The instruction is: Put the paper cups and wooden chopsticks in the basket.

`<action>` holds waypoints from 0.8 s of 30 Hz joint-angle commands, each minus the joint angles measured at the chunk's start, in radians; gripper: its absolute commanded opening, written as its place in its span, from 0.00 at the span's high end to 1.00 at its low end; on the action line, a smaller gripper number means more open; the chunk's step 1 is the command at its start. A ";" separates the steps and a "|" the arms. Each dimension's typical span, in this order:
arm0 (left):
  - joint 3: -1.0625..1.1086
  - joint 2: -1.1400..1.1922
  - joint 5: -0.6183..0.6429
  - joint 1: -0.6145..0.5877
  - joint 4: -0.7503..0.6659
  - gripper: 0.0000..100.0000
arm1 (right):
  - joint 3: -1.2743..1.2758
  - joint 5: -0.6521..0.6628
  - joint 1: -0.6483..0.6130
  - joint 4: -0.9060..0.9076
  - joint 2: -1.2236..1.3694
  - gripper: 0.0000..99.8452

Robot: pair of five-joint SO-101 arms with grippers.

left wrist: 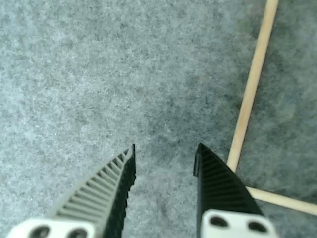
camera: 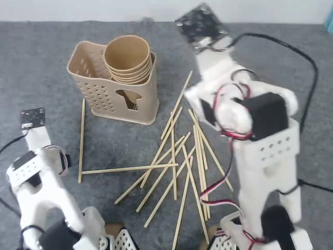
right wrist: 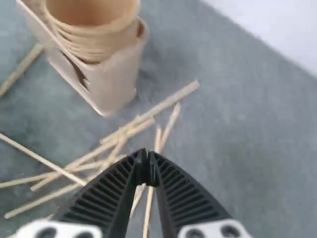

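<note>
Left arm (camera: 36,177) sits low at the table's (camera: 41,62) near-left corner, wrist pitched down. Left gripper (left wrist: 166,148) is open over bare grey surface, jaws apart with nothing between them. One thin pale wooden chopstick (left wrist: 250,87) lies just beside one jaw, outside the gap, its end meeting a second chopstick laid crosswise (camera: 130,169). My read: cups part is done, sticks are the open step, and this one is the left arm's pick. To do it clean: slide sideways until the chopstick sits centred in the gap, jaws square across it. Go down to the surface and close near mid-length so it doesn't droop or swing. Avoid the corner where the two meet or both may come up. Beige perforated plastic basket (camera: 112,104) stands near the far edge, left of centre, with the stacked brown paper cups (camera: 127,54) inside, filling its right-hand part. Left part looks free, so tip the chopstick upright and drop it there. Rest of the wooden chopsticks (camera: 174,156) lie criss-crossed mid-table, from the basket's foot toward the near edge, none in the basket that I can tell. Right arm (camera: 260,135) stands tall at the right side, elbow folded, wrist aimed down at the pile. Right gripper (right wrist: 147,156) is closed tip to tip, holding nothing visible.
</note>
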 commanded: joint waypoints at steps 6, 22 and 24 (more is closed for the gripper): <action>0.001 -0.031 -0.009 0.002 -0.015 0.81 | 0.712 0.167 0.171 -0.222 -0.542 0.99; -0.097 -0.025 0.006 0.081 -0.002 0.81 | 1.768 0.163 0.443 -0.823 -0.931 0.99; -0.168 -0.020 0.041 0.100 0.020 0.81 | 1.860 0.170 0.427 -0.931 -0.918 0.99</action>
